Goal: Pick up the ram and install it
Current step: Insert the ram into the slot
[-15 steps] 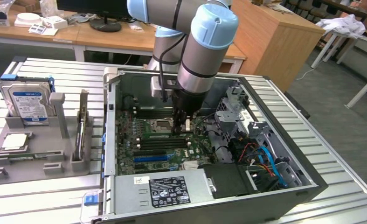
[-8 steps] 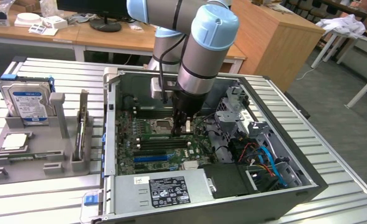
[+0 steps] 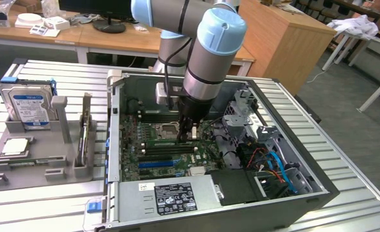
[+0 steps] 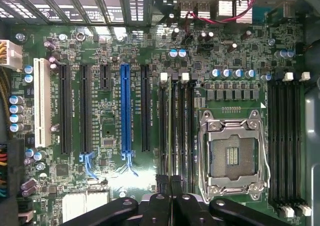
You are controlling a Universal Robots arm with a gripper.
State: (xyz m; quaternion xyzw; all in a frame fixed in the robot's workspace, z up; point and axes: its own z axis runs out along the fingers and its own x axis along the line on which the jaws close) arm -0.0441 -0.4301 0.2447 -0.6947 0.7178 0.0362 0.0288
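The ram point(image 4: 170, 131) shows edge-on as a thin green strip lying along a memory slot of the motherboard point(image 4: 107, 111), between two white latches. In the exterior view the ram point(image 3: 167, 142) is a green strip beside the CPU socket point(image 3: 170, 129). My gripper point(image 4: 170, 186) is shut, its two dark fingertips pressed together right at one end of the stick. From outside, my gripper point(image 3: 188, 135) reaches straight down into the open computer case point(image 3: 196, 212), low over the board. Whether the tips touch the ram I cannot tell.
An empty CPU socket point(image 4: 231, 156) and further memory slots point(image 4: 287, 146) lie beside the ram. Cables and a drive cage point(image 3: 267, 159) crowd the case on the exterior view's right. A grey rack point(image 3: 41, 164) on the exterior view's left holds a blue-labelled hard drive point(image 3: 27, 104).
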